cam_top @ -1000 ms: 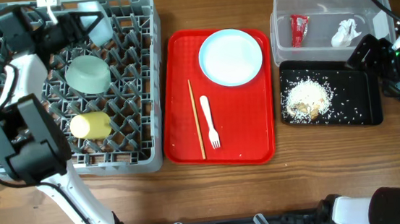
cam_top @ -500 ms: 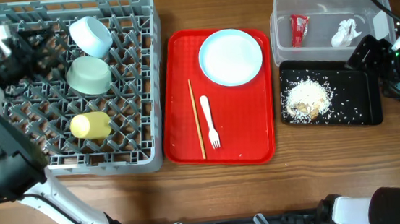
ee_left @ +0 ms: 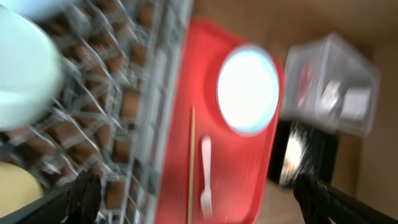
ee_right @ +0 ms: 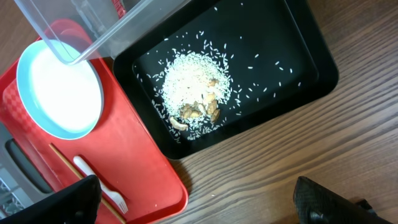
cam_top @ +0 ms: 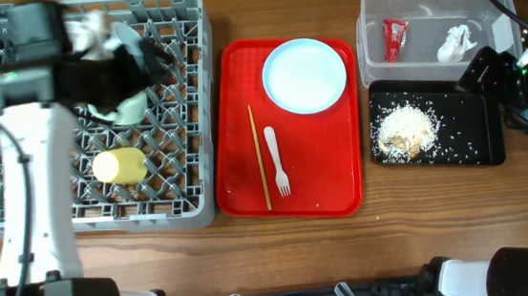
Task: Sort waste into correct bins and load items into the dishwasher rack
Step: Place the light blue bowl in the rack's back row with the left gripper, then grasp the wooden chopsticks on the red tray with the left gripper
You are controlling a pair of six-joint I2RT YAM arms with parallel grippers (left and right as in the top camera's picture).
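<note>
Brown wooden counter (cam_top: 416, 240), well laden.
Grey rack (cam_top: 190, 178) holds cup (cam_top: 119, 165); clear tub (cam_top: 424, 0) holds wrapper (cam_top: 395, 39), tissue (cam_top: 455, 43); black tray (cam_top: 468, 121) holds scraps (cam_top: 405, 134); left pincer (ee_left: 202, 196) and right pincer (ee_right: 202, 199) gape apart.

Matt wood-grain worktop (cam_top: 424, 220), glossy red plastic serving tray (cam_top: 323, 162), clear smooth plastic tub (cam_top: 424, 0), matt black tray (cam_top: 475, 144), grey plastic dishwasher rack (cam_top: 192, 97), smooth blue plate (cam_top: 305, 74), white plastic fork (cam_top: 277, 161), wooden chopsticks (cam_top: 259, 158), shiny red foil wrapper (cam_top: 395, 39), crumpled tissue (cam_top: 455, 43).

Blurry plate (ee_left: 247, 89) on red tray (ee_left: 239, 168)
</note>
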